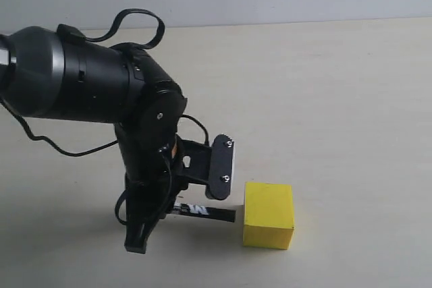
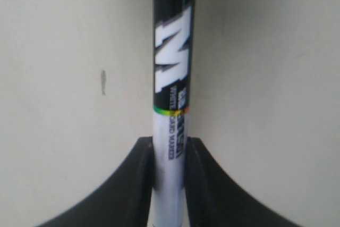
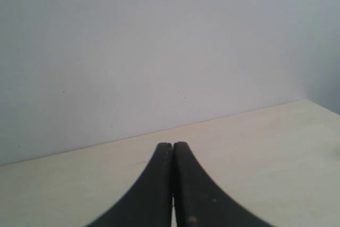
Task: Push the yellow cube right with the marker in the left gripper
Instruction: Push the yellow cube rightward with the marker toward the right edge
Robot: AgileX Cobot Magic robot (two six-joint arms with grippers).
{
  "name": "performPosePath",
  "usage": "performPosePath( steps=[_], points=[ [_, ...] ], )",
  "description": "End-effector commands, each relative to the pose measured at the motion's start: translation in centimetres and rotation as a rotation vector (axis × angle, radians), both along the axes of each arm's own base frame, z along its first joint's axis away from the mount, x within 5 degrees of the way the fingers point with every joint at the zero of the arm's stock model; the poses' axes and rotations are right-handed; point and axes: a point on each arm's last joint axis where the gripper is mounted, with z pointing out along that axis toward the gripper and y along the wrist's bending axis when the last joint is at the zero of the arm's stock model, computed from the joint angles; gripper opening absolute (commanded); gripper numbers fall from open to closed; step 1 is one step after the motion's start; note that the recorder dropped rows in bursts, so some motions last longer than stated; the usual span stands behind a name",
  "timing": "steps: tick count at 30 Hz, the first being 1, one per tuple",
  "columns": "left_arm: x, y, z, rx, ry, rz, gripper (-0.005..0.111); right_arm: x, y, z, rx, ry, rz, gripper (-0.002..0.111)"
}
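L pincer (image 2: 168, 148) clamps marker (image 1: 202, 211), tip just beside yellow cube (image 1: 268, 215).

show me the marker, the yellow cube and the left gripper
marker (image 2: 172, 73), left wrist view, black labelled part of its barrel
yellow cube (image 1: 268, 206), exterior view, its top face
left gripper (image 2: 170, 143), left wrist view, midway between its fingertips

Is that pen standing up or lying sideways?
Sideways: the marker lies roughly level, clamped in the left gripper, black end pointing at the yellow cube.
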Motion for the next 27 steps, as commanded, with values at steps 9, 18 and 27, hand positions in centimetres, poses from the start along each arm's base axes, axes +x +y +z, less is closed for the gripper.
performPosePath(
  steps=[9,18,27],
  points=[
    [0.0,-3.2,0.8,0.013,0.008,-0.012,0.0,0.0,0.0,-0.1,-0.008,-0.003,0.002,0.0],
    [0.5,-2.7,0.8,0.038,-0.007,0.01,0.0,0.0,0.0,-0.1,-0.01,-0.003,0.001,0.0],
    [-1.3,-6.3,1.1,-0.068,-0.035,-0.103,0.0,0.0,0.0,-0.1,-0.012,-0.002,0.001,0.0]
  ],
)
